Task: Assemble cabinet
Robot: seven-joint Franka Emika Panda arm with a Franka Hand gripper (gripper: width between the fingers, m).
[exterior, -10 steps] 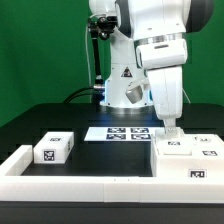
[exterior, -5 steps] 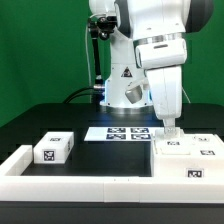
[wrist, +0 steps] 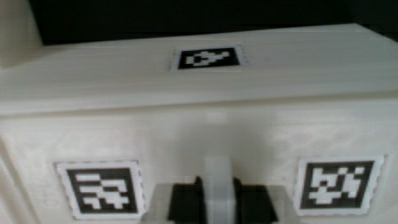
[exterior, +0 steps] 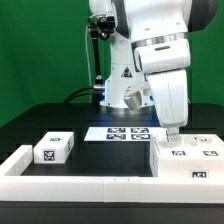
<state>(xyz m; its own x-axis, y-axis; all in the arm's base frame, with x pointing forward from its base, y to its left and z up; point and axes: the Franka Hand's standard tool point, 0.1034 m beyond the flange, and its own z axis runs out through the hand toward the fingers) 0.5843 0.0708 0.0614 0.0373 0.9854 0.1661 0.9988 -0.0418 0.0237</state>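
The cabinet [exterior: 188,160] is a large white boxy case with black-and-white tags, standing at the exterior view's right near the front. My gripper [exterior: 175,131] comes straight down onto its top. In the wrist view the cabinet [wrist: 196,110] fills the picture. My gripper [wrist: 212,196] has its two dark fingers [wrist: 178,203] close together, pinching a narrow white ridge of the case between two tags. A smaller white tagged drawer block [exterior: 52,149] sits apart at the exterior view's left.
The marker board [exterior: 120,132] lies flat in the middle, in front of the robot base. A low white border rail [exterior: 60,185] runs along the front and up the left side. The table is black, with a green backdrop behind.
My gripper has moved a little toward the exterior view's right and down, and the cabinet has shifted slightly with it. The drawer block has not moved.
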